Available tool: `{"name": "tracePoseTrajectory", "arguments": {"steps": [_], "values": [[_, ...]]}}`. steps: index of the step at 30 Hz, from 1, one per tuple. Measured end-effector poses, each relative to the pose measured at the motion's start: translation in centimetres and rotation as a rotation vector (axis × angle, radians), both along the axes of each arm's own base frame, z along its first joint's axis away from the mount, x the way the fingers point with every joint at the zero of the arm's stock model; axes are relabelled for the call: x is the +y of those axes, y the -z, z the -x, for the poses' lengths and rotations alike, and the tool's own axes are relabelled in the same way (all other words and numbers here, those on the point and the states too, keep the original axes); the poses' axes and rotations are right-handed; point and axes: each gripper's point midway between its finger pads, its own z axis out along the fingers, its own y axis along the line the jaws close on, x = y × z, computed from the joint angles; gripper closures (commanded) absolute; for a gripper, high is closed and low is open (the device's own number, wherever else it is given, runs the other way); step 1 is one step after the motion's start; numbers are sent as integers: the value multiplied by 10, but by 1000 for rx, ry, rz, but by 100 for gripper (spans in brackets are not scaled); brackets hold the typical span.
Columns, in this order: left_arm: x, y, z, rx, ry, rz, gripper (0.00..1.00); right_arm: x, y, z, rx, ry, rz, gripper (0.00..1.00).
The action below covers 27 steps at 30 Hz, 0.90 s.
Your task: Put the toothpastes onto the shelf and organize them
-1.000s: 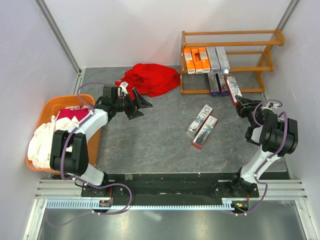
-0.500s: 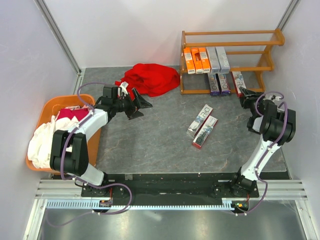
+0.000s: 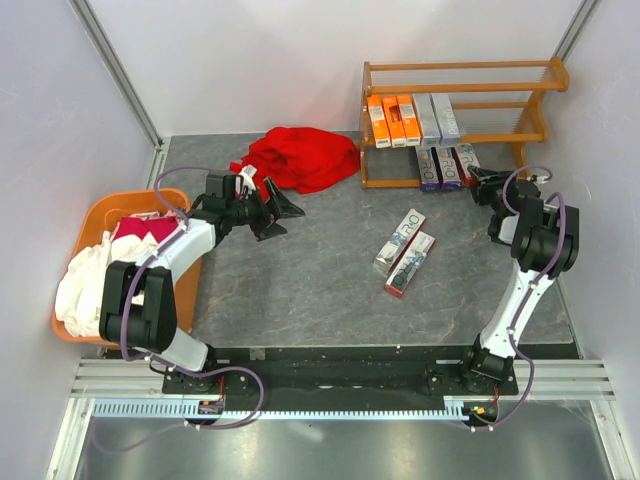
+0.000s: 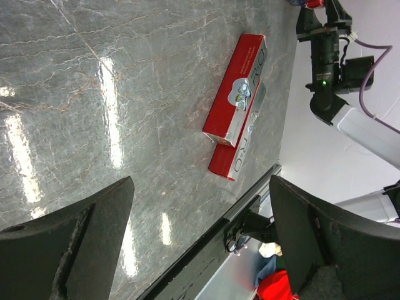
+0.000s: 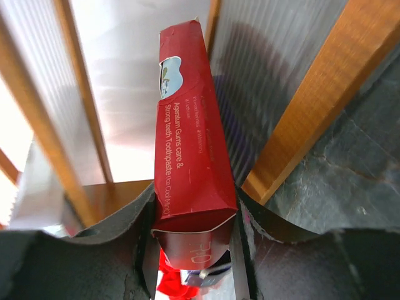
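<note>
Hidden: from overhead the right tool (image 3: pixel 478 183) is small and dark, and its fingers are hard to tell apart. The far ends of the bottom row run under the middle tier.
Held box: long slim red cardboard toothpaste box (image 5: pixel 187 144). Its long axis points away from the tool into the bottom tier of the small orange-brown wooden slatted shelf (image 3: pixel 455 75), beside two dark boxes (image 3: pixel 438 167).
Right tool: narrowly parted, clamped on that box's near end.
Left tool (image 4: pixel 200 237): spread wide, holding nothing, above the grey marbled desk (image 3: pixel 320 290).
Loose: two red-and-silver toothpaste boxes (image 3: pixel 405 253) lie side by side, diagonally, on the desk.
</note>
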Motion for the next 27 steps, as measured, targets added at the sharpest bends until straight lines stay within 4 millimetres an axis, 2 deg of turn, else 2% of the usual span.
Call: {"name": "tracePoseTrajectory", "arguments": {"steps": [3,6,14,19,24,27], "values": [[0,-1,0,-2,2,2,4,9,10,-9,17,-8,6,62],[0,-1,2,-2,3,3,4,14,11,-14,12,-10,10,62],[0,-1,3,0,4,4,4,23,16,-15,0,-2,8,62],[0,-1,4,0,4,4,4,41,22,-9,-5,-9,-6,61],[0,2,5,7,4,2,4,59,23,-9,-14,-30,-14,54],[0,2,5,7,4,2,4,70,23,-8,-16,-46,-20,46]]}}
